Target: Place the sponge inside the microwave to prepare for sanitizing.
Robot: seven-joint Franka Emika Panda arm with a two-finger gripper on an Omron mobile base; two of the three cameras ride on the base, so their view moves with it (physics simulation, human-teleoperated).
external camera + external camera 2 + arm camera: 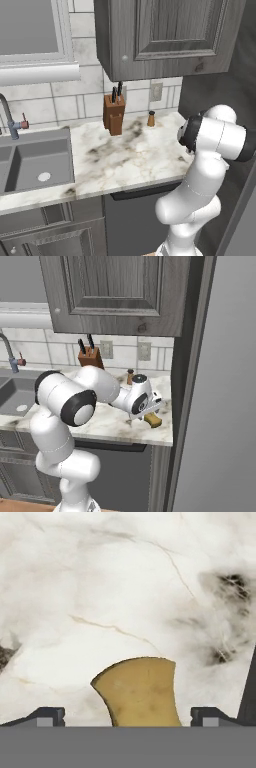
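Marble countertop (125, 587) under my hand, near its right end. My gripper (127, 716) hangs with jaws spread wide, the yellow sponge (140, 692) lying flat between them, not yet held. Closing too high, I'd judge, squeezes it out sideways.

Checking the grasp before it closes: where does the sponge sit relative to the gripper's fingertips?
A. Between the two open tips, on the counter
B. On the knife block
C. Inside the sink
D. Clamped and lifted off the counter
A: in the hand view the sponge lies on the marble counter between the open gripper's tips.
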